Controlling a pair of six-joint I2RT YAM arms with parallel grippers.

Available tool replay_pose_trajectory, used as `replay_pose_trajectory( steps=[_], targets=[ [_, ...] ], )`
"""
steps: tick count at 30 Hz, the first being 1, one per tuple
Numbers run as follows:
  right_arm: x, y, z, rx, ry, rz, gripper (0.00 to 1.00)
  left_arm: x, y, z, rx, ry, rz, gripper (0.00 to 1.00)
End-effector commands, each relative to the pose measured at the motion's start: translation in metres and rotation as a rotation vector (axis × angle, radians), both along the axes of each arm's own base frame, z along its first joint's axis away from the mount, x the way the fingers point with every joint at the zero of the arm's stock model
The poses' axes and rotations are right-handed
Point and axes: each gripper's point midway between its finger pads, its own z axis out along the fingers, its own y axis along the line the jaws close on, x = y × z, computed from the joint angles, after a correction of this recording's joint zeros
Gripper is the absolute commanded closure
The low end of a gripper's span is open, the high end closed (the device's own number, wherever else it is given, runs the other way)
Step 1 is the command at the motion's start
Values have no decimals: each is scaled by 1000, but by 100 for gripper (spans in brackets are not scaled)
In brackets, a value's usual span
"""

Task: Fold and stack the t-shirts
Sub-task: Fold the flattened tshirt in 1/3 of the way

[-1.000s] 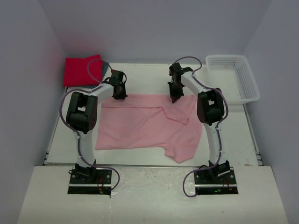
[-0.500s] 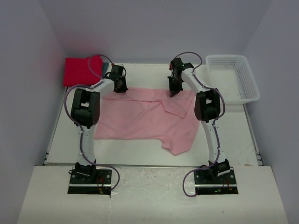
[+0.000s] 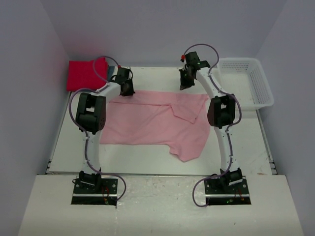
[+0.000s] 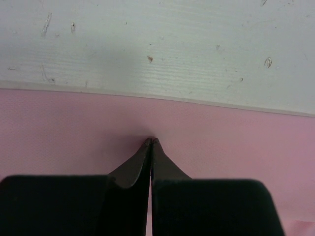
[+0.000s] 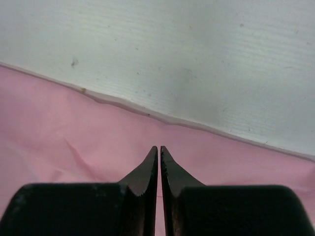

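The pale pink t-shirt [image 3: 147, 123] lies spread on the white table, with a folded flap near its right side and a sleeve hanging toward the front. My left gripper [image 3: 127, 91] is shut on the shirt's far edge at the left. The pink cloth [image 4: 221, 147] fills the left wrist view around its closed tips [image 4: 151, 141]. My right gripper [image 3: 183, 87] is shut above the far edge at the right, and the pink cloth [image 5: 59, 128] shows under its tips [image 5: 159, 148]. The crimson-red folded shirt [image 3: 86, 73] lies at the back left corner. The dark teal shirt is mostly hidden.
A white plastic mesh basket [image 3: 266, 93] stands at the back right corner, off the table's right edge. Bare white tabletop [image 3: 152, 78] runs behind the shirt's far edge, up to the back wall. Purple walls close in on three sides.
Both grippers have moved toward the back of the table, dragging the pink shirt's far edge with them. The shirt's front part has slid away from the near edge.
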Motion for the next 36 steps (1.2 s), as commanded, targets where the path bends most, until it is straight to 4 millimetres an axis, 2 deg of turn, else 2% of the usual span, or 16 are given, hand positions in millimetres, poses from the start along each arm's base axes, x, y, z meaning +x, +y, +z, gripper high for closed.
replay_pose_trajectory(
  steps=[1,3,6,7,9,10,12,13,14,17,20,21,24,28,31,36],
  targets=[
    [23,9,98,93,-246,66,94,-20,19,-31,69,96,4,100],
    [19,10,145,128,-337,72,87,-18,21,-12,74,53,24,100],
    [3,15,191,189,-407,97,71,-16,23,32,73,-52,40,72],
    [-12,13,226,206,-455,92,67,-21,23,58,70,-102,49,66],
    [-35,7,243,208,-455,77,64,-25,17,91,57,-182,51,54],
    [-59,-4,284,208,-525,44,62,-39,7,120,52,-243,37,51],
    [-90,-15,284,182,-521,1,52,-51,-7,152,43,-321,5,45],
    [-101,-22,301,186,-577,-37,44,-69,-24,174,25,-367,-35,36],
    [-134,-33,338,215,-665,-45,22,-78,-34,186,26,-394,-69,32],
    [-185,-57,344,204,-688,-102,18,-113,-69,215,-38,-442,-173,25],
    [-215,-72,316,169,-633,-155,19,-157,-120,214,-161,-418,-391,37],
    [-232,-78,306,165,-630,-161,18,-170,-135,211,-194,-415,-457,56],
    [-258,-91,287,147,-634,-180,18,-229,-189,178,-259,-343,-674,74],
    [-282,-102,276,136,-649,-196,17,-288,-236,124,-215,-263,-785,68],
    [-297,-102,280,165,-672,-182,16,-304,-255,104,-157,-261,-799,67],
    [-305,-109,270,142,-649,-207,16,-338,-287,101,-162,-325,-870,67]
  ],
)
